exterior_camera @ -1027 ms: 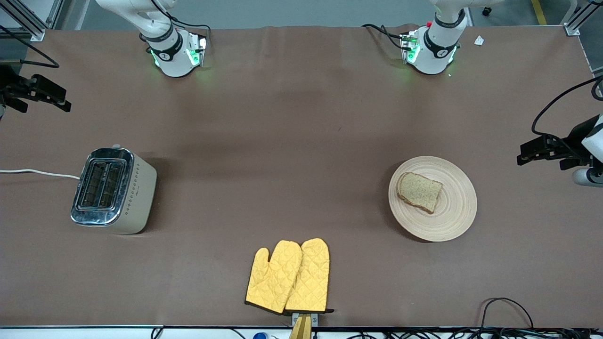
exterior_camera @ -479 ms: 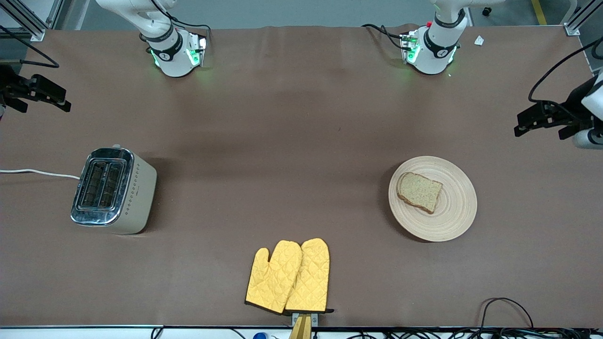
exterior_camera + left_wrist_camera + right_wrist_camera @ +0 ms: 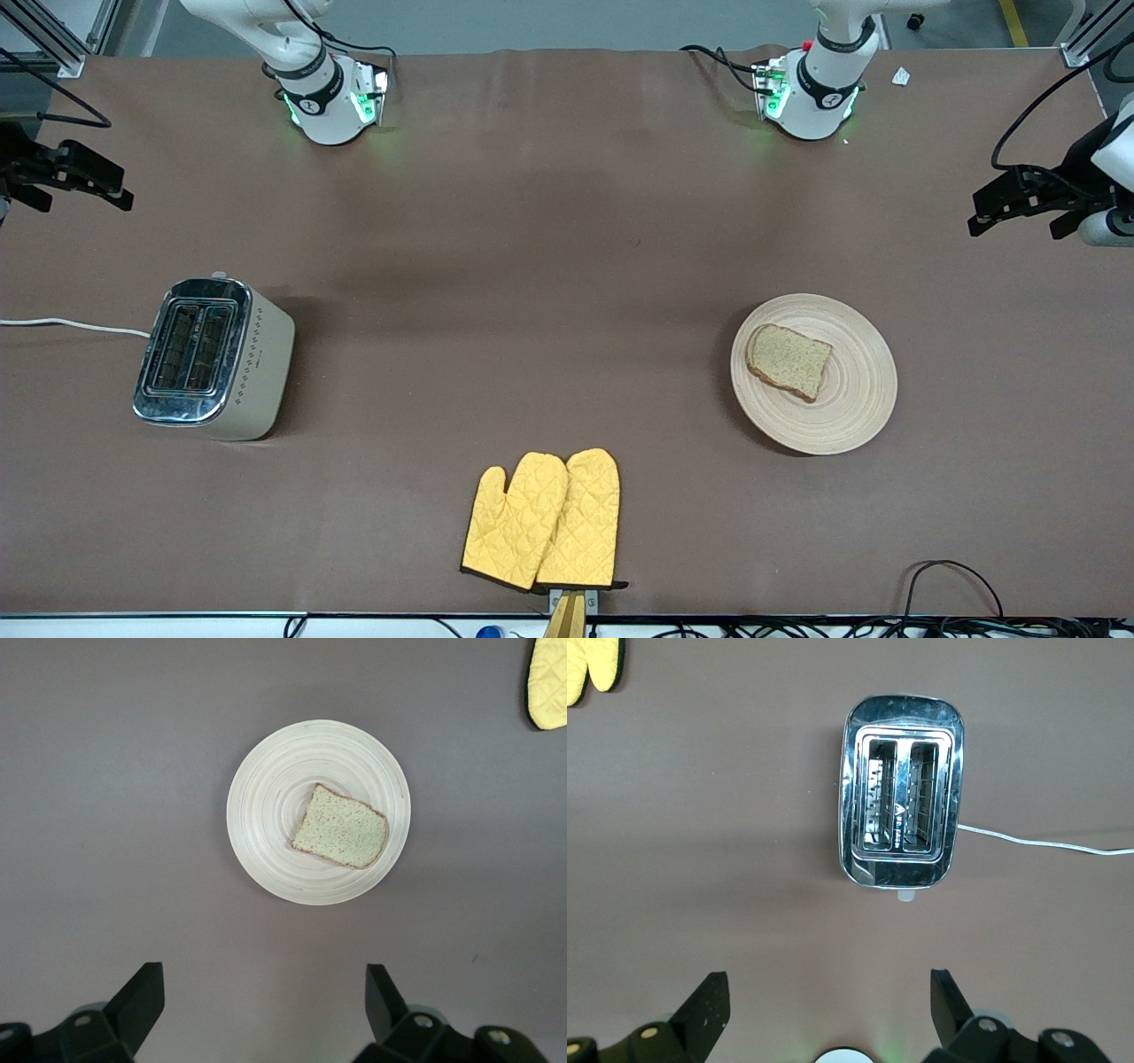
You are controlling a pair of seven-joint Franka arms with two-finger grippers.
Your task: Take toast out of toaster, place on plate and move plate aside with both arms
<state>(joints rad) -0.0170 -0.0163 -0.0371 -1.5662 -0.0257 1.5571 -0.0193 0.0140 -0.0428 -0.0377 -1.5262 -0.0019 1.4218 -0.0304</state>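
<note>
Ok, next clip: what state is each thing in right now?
toast: lying flat on the plate
plate: resting on the table, not held
toaster: upright, both slots empty
oven mitts: lying flat, overlapping
left gripper: open, empty
right gripper: open, empty

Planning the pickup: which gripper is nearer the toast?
Left. The left gripper, open, hangs near the plate's end of the table; the right gripper, open, is up by the toaster's end, away from the toast.

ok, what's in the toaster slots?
Nothing: both slots of the toaster show only wire guides, though their very bottoms are too dark to see. The toast lies on the plate.
</note>
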